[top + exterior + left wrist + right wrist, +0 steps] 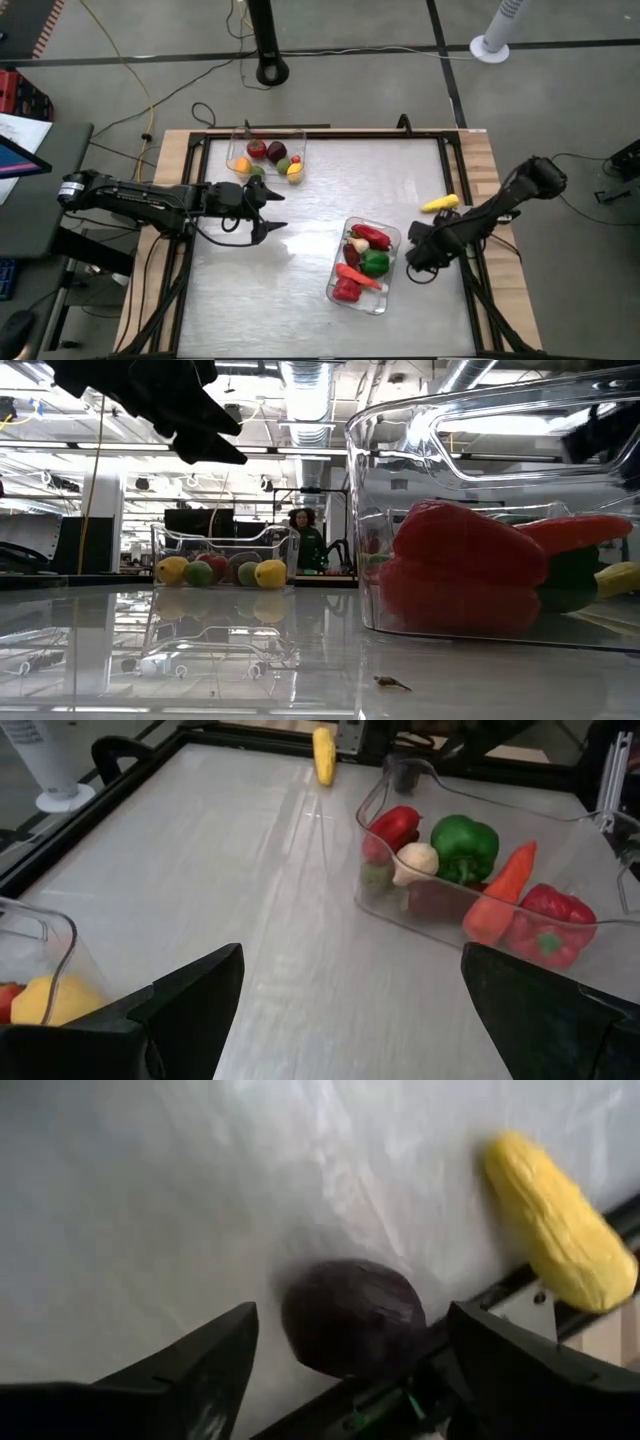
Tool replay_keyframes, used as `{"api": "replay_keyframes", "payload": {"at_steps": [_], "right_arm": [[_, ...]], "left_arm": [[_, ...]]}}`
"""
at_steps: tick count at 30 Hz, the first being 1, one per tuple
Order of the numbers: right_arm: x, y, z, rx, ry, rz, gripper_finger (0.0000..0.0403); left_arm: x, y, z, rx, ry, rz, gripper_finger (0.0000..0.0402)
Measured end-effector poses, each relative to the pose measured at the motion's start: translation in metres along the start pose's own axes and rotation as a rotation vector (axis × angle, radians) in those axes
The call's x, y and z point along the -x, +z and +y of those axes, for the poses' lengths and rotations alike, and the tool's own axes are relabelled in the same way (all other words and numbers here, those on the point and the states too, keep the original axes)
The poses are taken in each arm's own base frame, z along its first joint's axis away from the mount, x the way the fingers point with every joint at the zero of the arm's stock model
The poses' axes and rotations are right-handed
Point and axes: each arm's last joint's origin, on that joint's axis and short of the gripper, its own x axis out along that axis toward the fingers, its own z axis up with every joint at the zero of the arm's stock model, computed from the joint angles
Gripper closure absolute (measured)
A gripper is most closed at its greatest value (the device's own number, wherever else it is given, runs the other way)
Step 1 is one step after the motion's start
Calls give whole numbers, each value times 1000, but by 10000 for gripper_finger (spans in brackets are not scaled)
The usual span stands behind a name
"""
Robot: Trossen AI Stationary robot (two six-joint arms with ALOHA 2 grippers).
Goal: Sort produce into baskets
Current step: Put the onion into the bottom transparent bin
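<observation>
My left gripper (278, 212) is open and empty above the bare table between the two baskets; it also shows in the left wrist view (350, 980). My right gripper (418, 240) is open near the table's right rail. In the right wrist view (352, 1342) its fingers stand on either side of a maroon round piece (345, 1305) lying on the table, without touching it. A yellow banana-like piece (440, 203) lies on the table beyond it. The far basket (267, 155) holds round fruits. The near basket (365, 262) holds peppers, a carrot and chilies.
A black rail (457, 190) runs along the table's right side close to the maroon piece and the yellow piece. Bare table lies between the baskets and toward the near edge (260, 300). A person (305, 540) stands far back in the room.
</observation>
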Motion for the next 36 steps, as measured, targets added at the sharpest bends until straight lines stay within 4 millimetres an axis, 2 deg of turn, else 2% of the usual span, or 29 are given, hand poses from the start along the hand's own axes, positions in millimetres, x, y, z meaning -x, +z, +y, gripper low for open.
{"api": "replay_keyframes", "payload": {"at_steps": [6,14,19,29,36], "right_arm": [[-10,11,-11,-59,7,91,7],[-22,22,-12,-82,3,163,8],[-36,28,-3,5,-47,244,12],[-54,29,10,139,-120,357,37],[-52,26,13,169,-136,320,89]], "left_arm": [[0,1,0,1,-1,-8,41],[0,1,0,9,-4,-7,41],[0,1,0,11,-4,-7,41],[0,0,0,11,-4,1,41],[0,0,0,11,-6,2,41]]}}
